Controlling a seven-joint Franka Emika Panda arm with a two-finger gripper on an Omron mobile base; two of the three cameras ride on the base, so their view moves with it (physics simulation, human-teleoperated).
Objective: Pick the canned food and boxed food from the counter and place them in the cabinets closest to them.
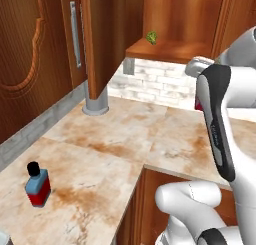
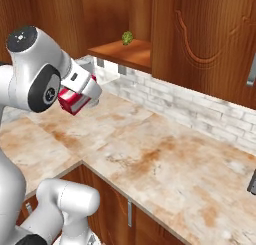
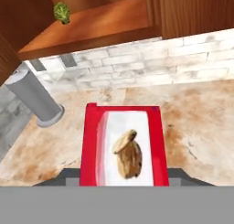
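My gripper (image 2: pixel 79 95) is shut on the boxed food (image 2: pixel 73 100), a thin red box held above the counter (image 2: pixel 165 159). In the hand view the boxed food (image 3: pixel 123 143) shows a pale face with a brown mark, between the gripper (image 3: pixel 123 175) fingers. A sliver of the red box (image 1: pixel 198 106) peeks out behind the arm in the left base view. Ahead and higher up is the open cabinet with its wooden shelf (image 2: pixel 125 53) (image 3: pixel 91 29) (image 1: pixel 165 50). The canned food is out of view.
A small green item (image 3: pixel 61 12) (image 2: pixel 127 37) (image 1: pixel 151 37) sits on the shelf. A grey cylinder post (image 1: pixel 95 105) (image 3: pixel 36 99) stands under the open cabinet door. A blue-and-red bottle (image 1: pixel 37 187) with a black cap stands at the counter's near left. A brick wall backs the counter.
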